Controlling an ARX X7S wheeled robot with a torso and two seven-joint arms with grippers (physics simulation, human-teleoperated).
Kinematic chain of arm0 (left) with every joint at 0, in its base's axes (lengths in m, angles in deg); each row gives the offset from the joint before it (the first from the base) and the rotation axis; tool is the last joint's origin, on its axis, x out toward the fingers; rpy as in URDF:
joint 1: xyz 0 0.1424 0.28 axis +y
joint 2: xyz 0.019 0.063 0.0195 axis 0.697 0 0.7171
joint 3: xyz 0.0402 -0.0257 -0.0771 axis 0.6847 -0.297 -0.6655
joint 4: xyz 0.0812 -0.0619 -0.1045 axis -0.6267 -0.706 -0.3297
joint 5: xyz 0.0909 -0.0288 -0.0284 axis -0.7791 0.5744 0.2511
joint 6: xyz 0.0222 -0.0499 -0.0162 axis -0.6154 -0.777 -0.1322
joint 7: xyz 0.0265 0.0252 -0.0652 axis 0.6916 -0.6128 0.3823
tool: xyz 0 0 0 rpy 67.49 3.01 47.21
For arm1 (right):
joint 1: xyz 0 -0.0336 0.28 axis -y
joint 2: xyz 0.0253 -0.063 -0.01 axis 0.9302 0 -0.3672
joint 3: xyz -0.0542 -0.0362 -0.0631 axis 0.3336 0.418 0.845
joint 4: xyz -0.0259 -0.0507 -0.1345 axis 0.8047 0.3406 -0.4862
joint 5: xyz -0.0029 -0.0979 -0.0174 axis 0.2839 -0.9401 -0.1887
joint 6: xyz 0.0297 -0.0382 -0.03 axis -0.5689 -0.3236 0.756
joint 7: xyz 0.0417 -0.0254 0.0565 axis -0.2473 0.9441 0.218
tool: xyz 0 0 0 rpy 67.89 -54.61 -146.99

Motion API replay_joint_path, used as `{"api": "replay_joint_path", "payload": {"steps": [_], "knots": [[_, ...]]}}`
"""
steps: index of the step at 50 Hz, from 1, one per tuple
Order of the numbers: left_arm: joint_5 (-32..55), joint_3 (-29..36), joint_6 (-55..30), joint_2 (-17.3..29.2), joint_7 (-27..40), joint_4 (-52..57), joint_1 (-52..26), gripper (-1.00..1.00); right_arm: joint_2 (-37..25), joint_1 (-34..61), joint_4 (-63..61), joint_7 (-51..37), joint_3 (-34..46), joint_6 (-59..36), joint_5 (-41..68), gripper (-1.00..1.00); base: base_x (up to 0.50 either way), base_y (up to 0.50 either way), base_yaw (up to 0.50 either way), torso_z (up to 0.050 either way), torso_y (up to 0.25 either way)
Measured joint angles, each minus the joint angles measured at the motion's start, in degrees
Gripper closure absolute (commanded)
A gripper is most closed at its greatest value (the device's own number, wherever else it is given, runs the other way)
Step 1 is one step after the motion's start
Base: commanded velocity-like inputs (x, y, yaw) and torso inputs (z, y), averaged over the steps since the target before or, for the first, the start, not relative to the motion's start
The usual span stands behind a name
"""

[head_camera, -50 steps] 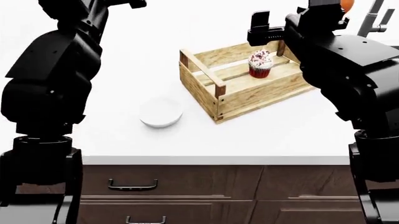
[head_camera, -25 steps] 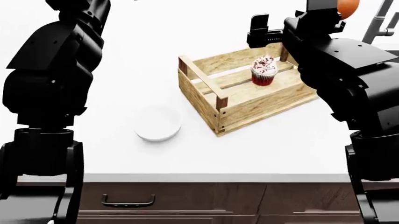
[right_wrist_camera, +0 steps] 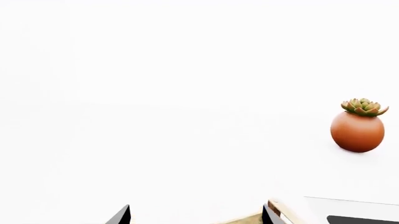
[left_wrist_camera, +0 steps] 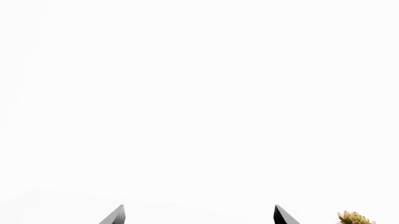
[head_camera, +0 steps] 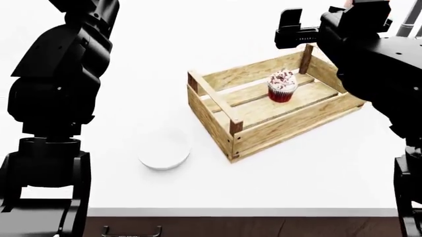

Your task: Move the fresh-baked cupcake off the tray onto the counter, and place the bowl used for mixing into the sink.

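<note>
Wooden tray [head_camera: 264, 116] holding cupcake [head_camera: 282, 86], white bowl [head_camera: 165, 148] beside it on counter [head_camera: 145, 59], both grippers spread, empty.

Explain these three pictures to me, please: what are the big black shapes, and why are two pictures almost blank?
These are simulator renders. The black shapes at both sides of the head view are the robot's two arms, seen from a camera on its head. On the white counter stands a wooden tray with a cupcake inside, and a white bowl rests beside it. The other two pictures come from cameras near each gripper. They mostly see bare white wall and counter. The dark tips at the edge are the left gripper and right gripper, both open and holding nothing. The right wrist view also shows a potted plant.
</note>
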Motion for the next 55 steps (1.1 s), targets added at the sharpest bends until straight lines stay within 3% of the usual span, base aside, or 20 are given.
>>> {"api": "replay_joint_path", "payload": {"steps": [9, 21, 31, 55], "knots": [[0.3, 0.2, 0.6, 0.0, -0.5, 0.0, -0.2, -1.0, -0.2, 0.3, -0.6, -0.1, 0.0, -0.7, 0.4, -1.0, 0.13, 0.0, 0.0, 0.05, 0.0], [0.7, 0.5, 0.9, 0.0, -1.0, 0.1, -0.3, -1.0, 5.1, 1.7, 14.8, 6.6, 5.0, 11.3, -7.3, -1.0, 0.13, 0.0, 0.0, 0.05, 0.0], [0.9, 0.7, 1.2, 0.2, -1.1, 0.5, -0.2, -1.0, 5.8, 0.8, 16.8, 7.7, 6.2, 13.3, -8.6, -1.0, 0.13, 0.0, 0.0, 0.048, 0.0], [0.7, 2.1, -0.4, 0.6, 0.0, 0.2, -0.6, -1.0, 3.5, -1.6, 9.4, 5.1, 5.1, 9.3, -5.7, -1.0, 0.11, 0.0, 0.0, 0.0, 0.0]]}}
